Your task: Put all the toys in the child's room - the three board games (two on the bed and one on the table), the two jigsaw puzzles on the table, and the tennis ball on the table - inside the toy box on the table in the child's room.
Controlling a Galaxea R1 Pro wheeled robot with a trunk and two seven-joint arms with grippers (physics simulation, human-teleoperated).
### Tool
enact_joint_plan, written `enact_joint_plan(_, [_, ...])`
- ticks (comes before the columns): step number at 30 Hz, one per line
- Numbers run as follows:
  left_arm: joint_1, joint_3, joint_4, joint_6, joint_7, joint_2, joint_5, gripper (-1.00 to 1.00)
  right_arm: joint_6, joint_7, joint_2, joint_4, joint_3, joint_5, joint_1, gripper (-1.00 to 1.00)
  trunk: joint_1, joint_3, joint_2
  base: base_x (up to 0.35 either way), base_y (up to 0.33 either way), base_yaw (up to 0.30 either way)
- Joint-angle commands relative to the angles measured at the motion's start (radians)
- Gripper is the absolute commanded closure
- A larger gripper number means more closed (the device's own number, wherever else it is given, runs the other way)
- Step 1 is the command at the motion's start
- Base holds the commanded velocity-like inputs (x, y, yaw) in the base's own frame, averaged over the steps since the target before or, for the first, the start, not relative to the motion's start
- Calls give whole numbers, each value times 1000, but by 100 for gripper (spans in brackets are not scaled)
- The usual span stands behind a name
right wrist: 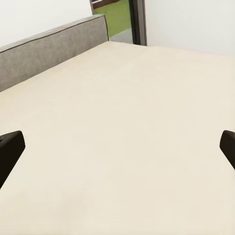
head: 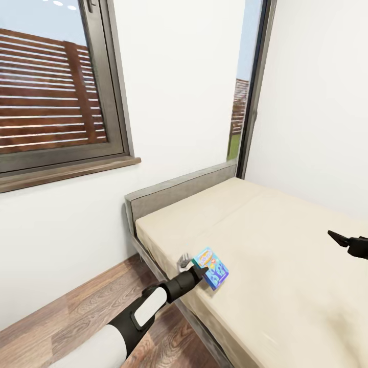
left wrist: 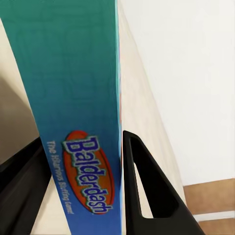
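Board game [head: 211, 268], the blue one with bright lettering, sits low in the middle of my head view, pinched in my left gripper [head: 197, 271] above the near edge of the bed [head: 286, 286]. On the left wrist camera I read "Balderdash" in a red oval on the box's narrow blue-teal side [left wrist: 78, 122], and the two black fingers [left wrist: 147, 191] press against it from either side, so that gripper is clamped on the box. The box stands tilted on edge rather than lying flat; I cannot tell whether its lower corner touches the mattress.

My left arm [head: 133, 319] reaches in from the lower left of the frame, over the wood plank floor [head: 66, 306] beside the bed frame.

My right gripper [head: 347, 243] pokes in at the right edge of the head view, over the beige mattress, well apart from the box. On the right wrist camera its dark fingertips [right wrist: 10, 149] sit at opposite edges of the picture with bare mattress between them, so it is spread wide and holding nothing.

A grey headboard [head: 179, 191] stands against the white wall, below a dark-framed window [head: 56, 87] in the upper left
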Motion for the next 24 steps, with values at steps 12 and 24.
enact_joint_plan(12, [37,-6,-169,69,15,22,9,100,8,0,1,0,1,-1,1,-100,0,-1,0,0,0,0])
enact_joint_plan(24, [281,69,-856,159,504,260,24,100,158,11,12,3,28,-11,2,-100,0,-1,0,0,0,0])
